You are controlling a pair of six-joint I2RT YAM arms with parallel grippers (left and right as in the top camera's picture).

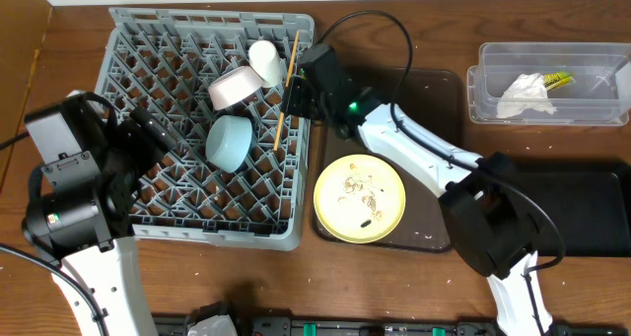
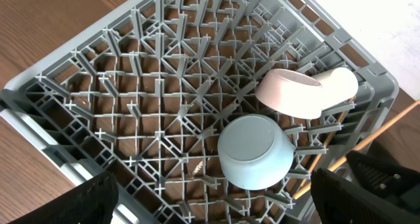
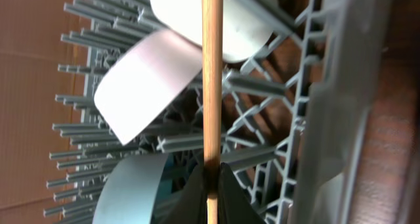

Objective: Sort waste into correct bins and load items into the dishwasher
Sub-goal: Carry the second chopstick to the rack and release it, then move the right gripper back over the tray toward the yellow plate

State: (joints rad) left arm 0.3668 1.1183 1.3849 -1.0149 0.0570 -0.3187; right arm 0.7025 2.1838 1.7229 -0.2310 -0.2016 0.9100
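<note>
The right arm (image 1: 414, 144) stretches across the brown tray (image 1: 434, 90) to the right rim of the grey dish rack (image 1: 128, 40), its hand (image 3: 210, 188) closed on a wooden chopstick (image 1: 281, 127) slanted along that rim. The left hand (image 1: 158, 134) hovers wide open over the rack's left side. Among the pegs lie a light-blue bowl (image 1: 230, 142), a pinkish-white bowl (image 1: 235, 87) and a cream cup (image 1: 264, 60), all tipped.
</note>
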